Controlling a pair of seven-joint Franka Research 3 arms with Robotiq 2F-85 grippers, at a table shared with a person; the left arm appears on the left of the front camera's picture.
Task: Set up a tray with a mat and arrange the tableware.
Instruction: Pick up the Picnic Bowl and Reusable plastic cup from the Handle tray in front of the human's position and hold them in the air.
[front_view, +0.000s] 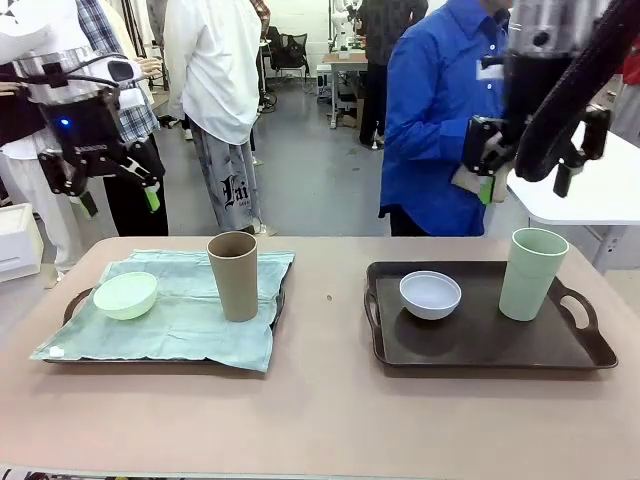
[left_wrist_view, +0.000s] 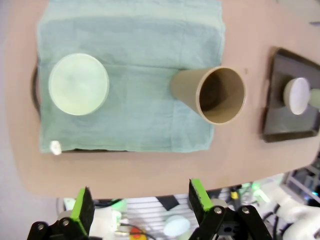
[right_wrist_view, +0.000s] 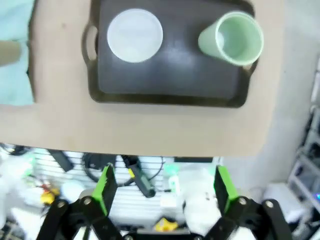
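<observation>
On the left, a dark tray (front_view: 75, 304) carries a pale green mat (front_view: 180, 310). A pale green bowl (front_view: 125, 295) and a tall brown cup (front_view: 233, 275) stand on the mat. On the right, a bare dark tray (front_view: 480, 345) holds a white bowl (front_view: 430, 294) and a tall pale green cup (front_view: 533, 273). My left gripper (front_view: 118, 200) hangs open high above the left tray, with the bowl (left_wrist_view: 78, 84) and brown cup (left_wrist_view: 210, 95) below its empty gripper (left_wrist_view: 140, 197). My right gripper (front_view: 525, 185) is open high over the right tray (right_wrist_view: 170, 75), above the white bowl (right_wrist_view: 135, 36) and green cup (right_wrist_view: 232, 40); the gripper (right_wrist_view: 165, 179) holds nothing.
A person in a blue shirt (front_view: 440, 120) stands at the far side behind the right tray. A white table (front_view: 600, 190) is at the far right. Bare tabletop (front_view: 320, 410) lies between the trays and along the near edge.
</observation>
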